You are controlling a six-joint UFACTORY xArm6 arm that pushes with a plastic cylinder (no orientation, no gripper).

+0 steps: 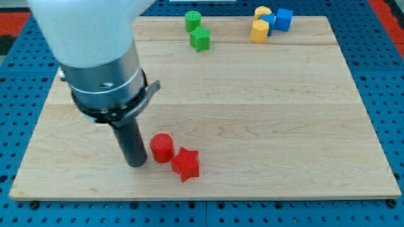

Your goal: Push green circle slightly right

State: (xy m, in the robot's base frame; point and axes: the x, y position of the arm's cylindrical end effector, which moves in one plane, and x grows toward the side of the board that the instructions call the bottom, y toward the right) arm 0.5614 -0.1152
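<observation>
The tip (pixel 136 164) is seen just left of the red circle (pixel 161 147). No fingers are fitted, so none are reported. The green circle (pixel 192 20) sits well apart, at the bench (pixel 265 126) top.

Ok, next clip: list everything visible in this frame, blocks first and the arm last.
green circle: 1, green, top edge of the board, left of centre
green star: 1, green, just below the green circle
yellow blocks: 2, yellow, top right, shapes unclear, one behind the other
blue blocks: 2, blue, top right beside the yellow ones, one partly hidden
red cylinder: 1, red, lower middle
red star: 1, red, touching the red cylinder's lower right
board: 1, pale wood, on a blue perforated table
my tip: 1, dark rod, just left of the red cylinder, far from the green circle
</observation>
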